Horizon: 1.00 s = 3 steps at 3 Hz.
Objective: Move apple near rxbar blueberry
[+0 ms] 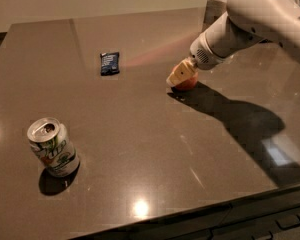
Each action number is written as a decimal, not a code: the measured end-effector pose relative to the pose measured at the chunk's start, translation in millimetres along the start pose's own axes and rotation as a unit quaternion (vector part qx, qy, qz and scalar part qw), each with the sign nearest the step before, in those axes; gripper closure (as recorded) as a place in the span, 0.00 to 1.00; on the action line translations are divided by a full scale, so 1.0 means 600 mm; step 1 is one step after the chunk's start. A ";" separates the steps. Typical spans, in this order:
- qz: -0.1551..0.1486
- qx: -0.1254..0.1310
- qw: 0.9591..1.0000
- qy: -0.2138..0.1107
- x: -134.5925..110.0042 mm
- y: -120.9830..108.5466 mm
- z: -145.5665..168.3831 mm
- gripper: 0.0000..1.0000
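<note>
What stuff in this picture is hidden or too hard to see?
- Camera view: the claw, down at the apple, covers its top and left side.
- Camera view: the print on the rxbar blueberry is too small to read.
- Camera view: the arm is cut off by the right edge.

Dim, warm overhead light. Glare spots on the bench (140, 144). The pincer (181, 75), over the apple (188, 83), casts a dark shadow rightward.
</note>
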State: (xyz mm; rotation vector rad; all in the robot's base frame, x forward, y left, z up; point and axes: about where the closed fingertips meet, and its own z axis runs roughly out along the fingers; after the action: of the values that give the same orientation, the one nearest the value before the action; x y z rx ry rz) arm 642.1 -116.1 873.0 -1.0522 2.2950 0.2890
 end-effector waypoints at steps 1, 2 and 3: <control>0.000 -0.004 1.000 -0.008 -0.024 -0.004 0.000 0.61; -0.009 -0.014 0.999 -0.029 -0.071 -0.003 0.003 0.83; -0.012 -0.027 0.998 -0.056 -0.126 -0.002 0.020 1.00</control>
State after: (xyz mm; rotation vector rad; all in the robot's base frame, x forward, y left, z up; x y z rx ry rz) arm 687.0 -65.4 908.5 -1.0610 2.1841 0.3932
